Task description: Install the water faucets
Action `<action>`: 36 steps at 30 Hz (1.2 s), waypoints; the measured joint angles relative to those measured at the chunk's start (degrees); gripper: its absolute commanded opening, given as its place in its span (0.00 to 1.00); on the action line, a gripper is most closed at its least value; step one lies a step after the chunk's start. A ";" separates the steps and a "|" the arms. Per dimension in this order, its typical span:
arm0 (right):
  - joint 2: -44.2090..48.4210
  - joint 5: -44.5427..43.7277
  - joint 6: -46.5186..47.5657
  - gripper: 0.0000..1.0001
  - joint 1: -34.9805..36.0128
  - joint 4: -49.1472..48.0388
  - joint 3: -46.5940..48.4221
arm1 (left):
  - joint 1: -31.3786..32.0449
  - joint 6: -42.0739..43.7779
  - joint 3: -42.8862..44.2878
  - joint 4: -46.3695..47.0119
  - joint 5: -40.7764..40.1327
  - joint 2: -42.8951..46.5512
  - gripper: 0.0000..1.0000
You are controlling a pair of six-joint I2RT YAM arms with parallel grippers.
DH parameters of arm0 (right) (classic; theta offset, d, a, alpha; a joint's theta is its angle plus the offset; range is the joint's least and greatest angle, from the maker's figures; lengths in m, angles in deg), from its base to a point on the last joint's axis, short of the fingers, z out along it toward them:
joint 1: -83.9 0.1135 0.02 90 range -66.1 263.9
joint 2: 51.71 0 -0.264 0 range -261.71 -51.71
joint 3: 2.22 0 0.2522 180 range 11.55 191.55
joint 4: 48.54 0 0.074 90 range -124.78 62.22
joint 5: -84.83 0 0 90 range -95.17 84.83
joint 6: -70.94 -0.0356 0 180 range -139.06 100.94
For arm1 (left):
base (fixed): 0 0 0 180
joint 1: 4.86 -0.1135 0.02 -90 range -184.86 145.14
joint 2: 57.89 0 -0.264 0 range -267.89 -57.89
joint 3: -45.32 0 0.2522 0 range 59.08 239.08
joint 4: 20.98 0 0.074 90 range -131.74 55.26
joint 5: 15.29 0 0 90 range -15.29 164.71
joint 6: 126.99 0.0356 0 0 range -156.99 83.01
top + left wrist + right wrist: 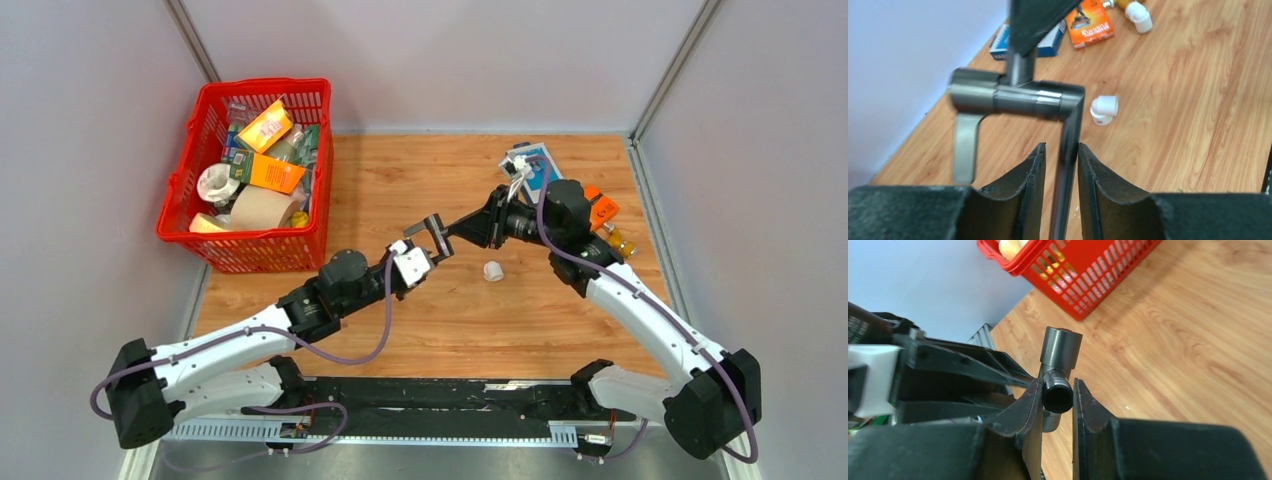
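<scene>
Left wrist view: the left hand has its fingers set close on either side of the thin rod of the dark metal faucet; whether they squeeze it cannot be told. The right hand pinches the faucet's short branch, keeping it off the worktop. Beyond, a white elbow fitting lies on the wood, apart from the faucet. Farther back sit an orange box and a red basket.
</scene>
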 measured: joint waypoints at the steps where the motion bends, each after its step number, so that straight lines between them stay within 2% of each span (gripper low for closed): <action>1: 0.00 -0.13 0.70 0.00 -0.57 0.52 0.31 | -0.55 -0.98 -0.02 -0.24 0.20 1.14 0.38; 7: -0.02 1.33 6.29 0.00 -4.94 2.32 1.95 | -8.00 -8.33 -0.11 0.85 7.72 8.61 0.41; 8: -0.02 2.25 7.10 0.00 -5.53 2.40 2.23 | -9.55 -10.03 -0.13 1.25 8.96 9.18 0.61; 12: -0.15 5.68 10.12 0.00 -6.71 3.13 3.67 | -13.60 -15.02 -0.13 1.88 11.08 9.97 0.82; 18: -1.81 12.17 14.23 0.00 -6.84 3.52 6.95 | -20.76 -17.62 3.61 -0.68 20.04 10.05 0.94; 21: -2.56 15.23 16.28 0.00 -6.82 3.58 7.76 | -24.15 -15.98 9.18 -3.61 26.10 8.48 0.97; 28: -3.32 21.03 21.16 0.00 -6.16 4.39 8.50 | -29.99 -12.26 20.20 -8.28 43.34 1.86 0.96; 32: -3.87 24.06 24.00 0.00 -4.83 4.35 9.73 | -30.56 -11.72 20.98 -8.63 53.96 -3.37 0.92; 36: -3.87 26.08 26.77 0.00 -2.84 4.37 10.27 | -30.56 -12.98 21.03 -8.63 60.41 -8.24 0.89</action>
